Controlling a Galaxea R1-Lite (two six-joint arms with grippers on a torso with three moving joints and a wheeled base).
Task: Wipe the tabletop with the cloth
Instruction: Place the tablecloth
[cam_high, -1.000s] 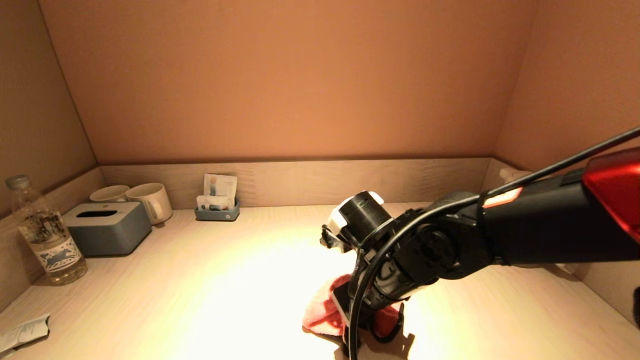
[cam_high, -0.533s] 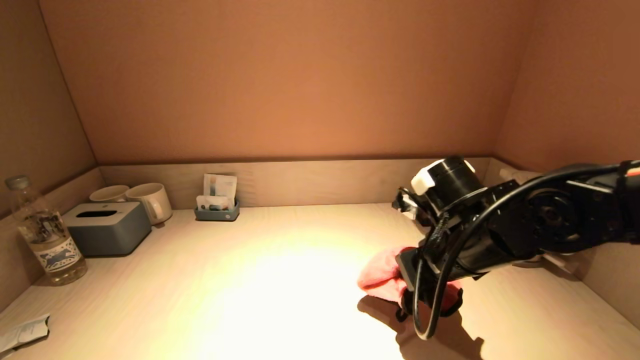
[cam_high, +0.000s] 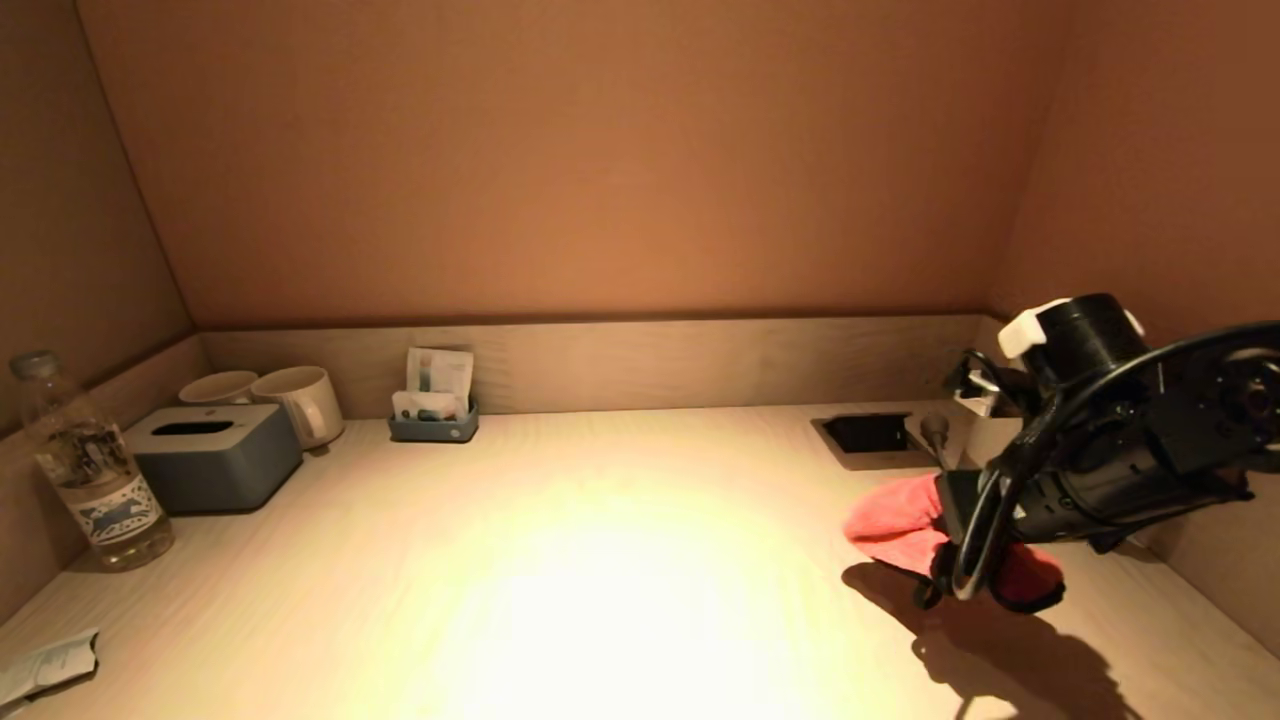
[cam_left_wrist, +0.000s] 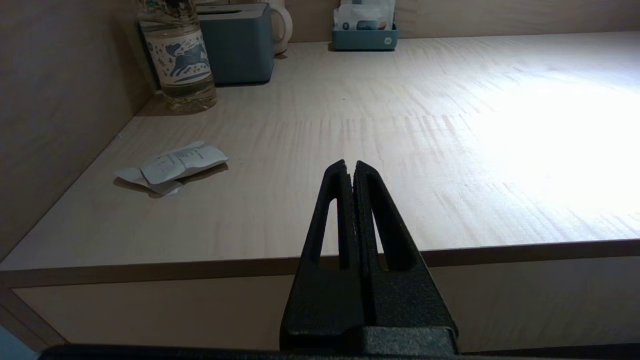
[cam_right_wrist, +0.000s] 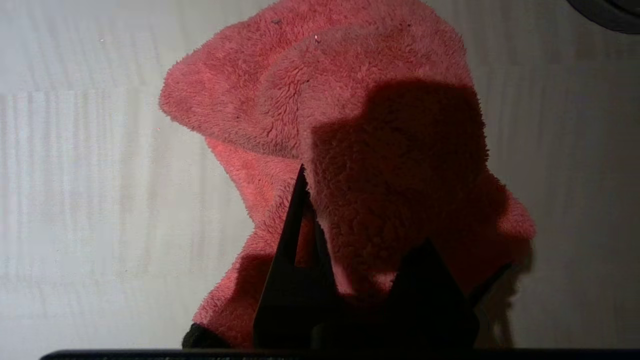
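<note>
Under right tool (cam_right_wrist: 350, 220), fluffy red cloth (cam_right_wrist: 345, 115), bunched

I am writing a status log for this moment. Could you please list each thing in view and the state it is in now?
Red cloth: bunched, just off the tabletop, pinched by the right gripper.
Left gripper: fingers shut, empty, before the table's front edge.
Bottle: upright, capped.
Two mugs: upright, side by side.
Tissue box: slot empty-looking.
Sachet holder: sachets standing inside.
Paper wrapper: crumpled, lying flat.
Recessed socket: open.
</note>
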